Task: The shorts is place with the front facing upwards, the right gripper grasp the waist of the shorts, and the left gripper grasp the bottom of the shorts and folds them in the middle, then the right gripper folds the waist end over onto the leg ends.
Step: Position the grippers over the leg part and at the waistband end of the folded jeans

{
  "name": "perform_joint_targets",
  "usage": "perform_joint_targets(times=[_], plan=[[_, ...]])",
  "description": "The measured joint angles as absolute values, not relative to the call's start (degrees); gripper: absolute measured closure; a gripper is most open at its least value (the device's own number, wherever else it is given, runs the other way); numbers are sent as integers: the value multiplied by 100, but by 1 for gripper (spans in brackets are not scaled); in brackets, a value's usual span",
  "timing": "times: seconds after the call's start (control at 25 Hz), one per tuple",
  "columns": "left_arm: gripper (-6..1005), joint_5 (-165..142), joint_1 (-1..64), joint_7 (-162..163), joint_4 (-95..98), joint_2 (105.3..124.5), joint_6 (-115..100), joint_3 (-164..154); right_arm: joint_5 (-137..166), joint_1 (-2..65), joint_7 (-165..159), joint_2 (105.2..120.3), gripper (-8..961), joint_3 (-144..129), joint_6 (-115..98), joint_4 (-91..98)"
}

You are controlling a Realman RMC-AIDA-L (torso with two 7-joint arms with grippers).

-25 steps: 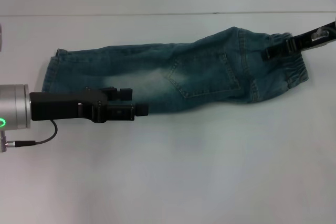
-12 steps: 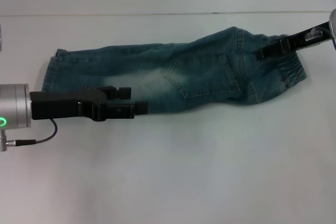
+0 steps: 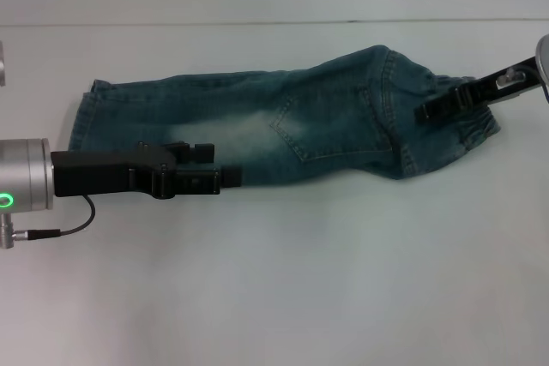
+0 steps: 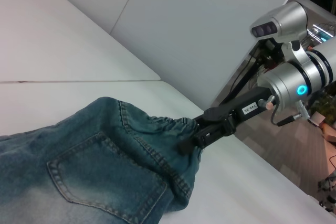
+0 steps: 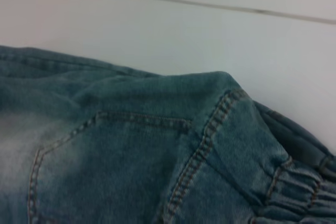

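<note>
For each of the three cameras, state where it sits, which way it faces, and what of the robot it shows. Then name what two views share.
Head view: on the robot's head, facing forward and down at the table; shows the left tool over the shorts and the right tool on the waist.
Left wrist view: on the left arm, facing along the shorts toward the right tool and its labelled arm; own fingers unseen.
Right wrist view: on the right arm, close over the waist; no robot parts.
Shared: all show the shorts' stitched pocket.

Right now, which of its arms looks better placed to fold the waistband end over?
The right gripper: it is shut on the waist of the shorts. The left gripper sits over mid-leg, far from it.
</note>
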State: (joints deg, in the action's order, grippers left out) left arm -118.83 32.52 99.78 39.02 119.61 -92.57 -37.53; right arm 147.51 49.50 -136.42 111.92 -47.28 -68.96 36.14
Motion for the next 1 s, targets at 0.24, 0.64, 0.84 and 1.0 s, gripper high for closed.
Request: perform_joint_targets(times=[0.24,0.64,0.84,1.0], plan=[[111,-11883,3252,9975,3902,11961,-9252,-3753,14755,4862,-13671,11109,116,-4718,-7043,3715],[112,-11882,3267,9983,3902,11961,-9249,-3753,14757,4828,-13578,11099,296,-4791,-7091,3718],[112,-11881,3277,9992,3890,11966,-9238,-3753,14757,4811,-13545,11095,497,-4791,-7117,3742],[111,-11840,3287,10006,3840,12006,-9082,-3724,14751,4747,-13536,11112,763,-4772,-7230,3964]])
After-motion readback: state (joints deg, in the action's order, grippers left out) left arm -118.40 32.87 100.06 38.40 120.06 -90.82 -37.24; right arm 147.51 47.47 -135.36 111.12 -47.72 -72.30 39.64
